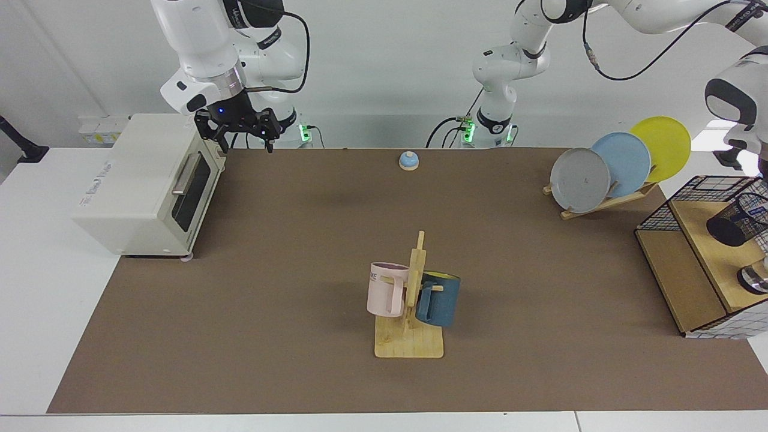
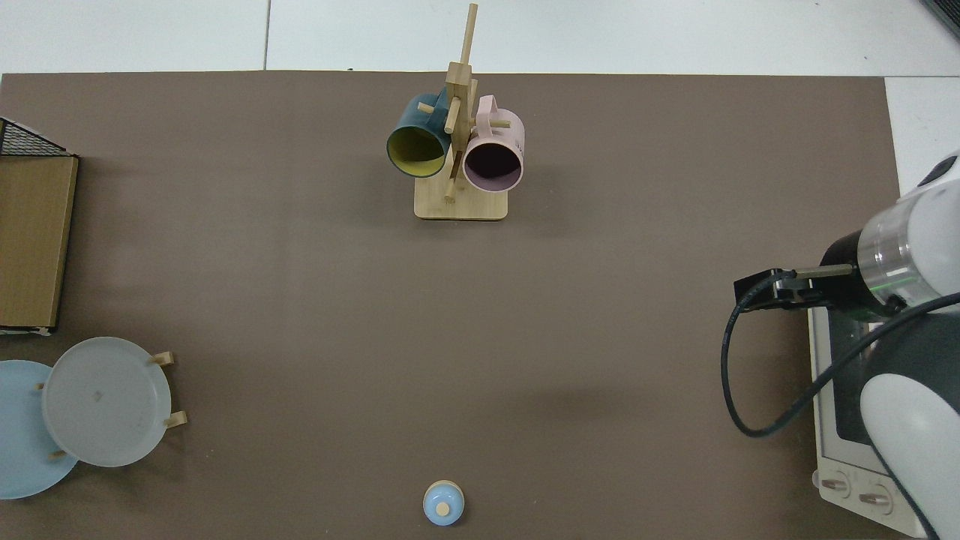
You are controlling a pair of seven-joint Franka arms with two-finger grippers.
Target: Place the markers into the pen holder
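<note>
- Black wire-mesh cylindrical pen holder (image 1: 733,224) tilted on wooden shelf, mouth towards left arm reaching above; left gripper out of view.
- Right gripper (image 1: 242,140) waits beside white toaster oven (image 1: 147,186), fingers spread, empty.

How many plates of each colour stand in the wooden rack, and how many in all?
Grey plate: 1
Blue plate: 1
Yellow plate: 1
Total: 3
</note>
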